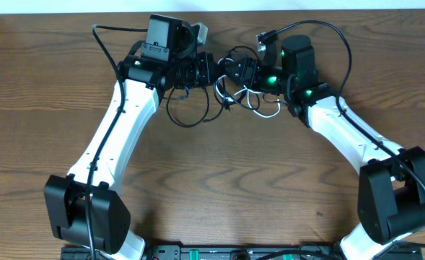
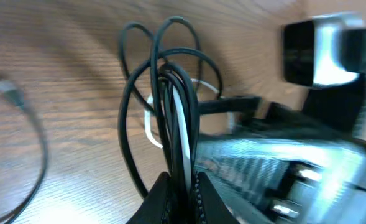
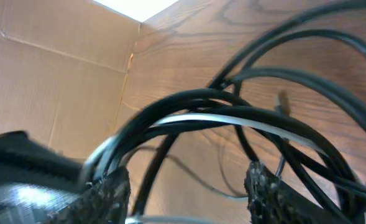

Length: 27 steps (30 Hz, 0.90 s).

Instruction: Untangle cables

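The black cable (image 1: 187, 123) and the white cable (image 1: 263, 112) hang tangled above the far middle of the wooden table, between my two grippers. My left gripper (image 1: 211, 72) is shut on a bundle of black cable (image 2: 170, 93) and white cable (image 2: 181, 124) strands, with black loops fanning out beyond the jaws (image 2: 183, 193). One black plug end (image 2: 5, 87) lies loose on the wood to the left. My right gripper (image 1: 230, 71) is open, its jaws (image 3: 189, 193) wide apart. Black cable (image 3: 189, 99) and white cable (image 3: 232, 121) strands cross just above the jaws.
The two gripper heads nearly touch; the right arm's body (image 2: 319, 50) fills the right of the left wrist view. A cardboard wall (image 3: 64, 81) stands at the table's left edge. The arms' own thick black cords (image 1: 342, 36) arch over both wrists.
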Each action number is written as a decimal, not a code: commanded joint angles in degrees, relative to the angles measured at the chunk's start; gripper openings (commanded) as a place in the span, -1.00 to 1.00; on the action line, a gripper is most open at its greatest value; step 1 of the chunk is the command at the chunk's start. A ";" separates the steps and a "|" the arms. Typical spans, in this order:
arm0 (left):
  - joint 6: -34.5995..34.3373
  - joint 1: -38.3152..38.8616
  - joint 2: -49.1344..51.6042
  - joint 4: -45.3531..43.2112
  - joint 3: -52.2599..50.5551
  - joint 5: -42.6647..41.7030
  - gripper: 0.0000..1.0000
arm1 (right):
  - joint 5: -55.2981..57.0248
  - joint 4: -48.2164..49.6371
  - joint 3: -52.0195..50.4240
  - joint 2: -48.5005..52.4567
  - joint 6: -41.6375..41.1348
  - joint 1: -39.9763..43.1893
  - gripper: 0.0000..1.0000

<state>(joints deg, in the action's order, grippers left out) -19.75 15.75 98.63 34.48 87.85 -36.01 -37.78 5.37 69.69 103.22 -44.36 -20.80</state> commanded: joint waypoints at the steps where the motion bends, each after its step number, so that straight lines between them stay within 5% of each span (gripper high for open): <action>1: -1.62 0.57 -0.15 -0.83 0.87 -8.46 -0.85 | 1.84 0.90 0.66 1.68 -2.32 -1.33 0.13; 6: 1.70 0.55 -0.15 0.13 0.87 -8.28 -0.87 | 1.55 0.90 0.66 1.46 1.22 0.74 0.11; 17: 14.86 0.55 -0.15 4.04 0.87 -0.61 -0.85 | -19.82 1.09 0.68 -1.75 6.99 11.82 0.29; 27: 15.78 0.50 -0.15 5.18 0.87 -2.64 -0.85 | -9.97 -5.68 0.68 -1.75 24.41 11.54 0.44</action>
<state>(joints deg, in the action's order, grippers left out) -5.65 16.19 98.63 39.35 87.85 -37.17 -53.06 1.98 69.71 103.00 -29.36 -8.27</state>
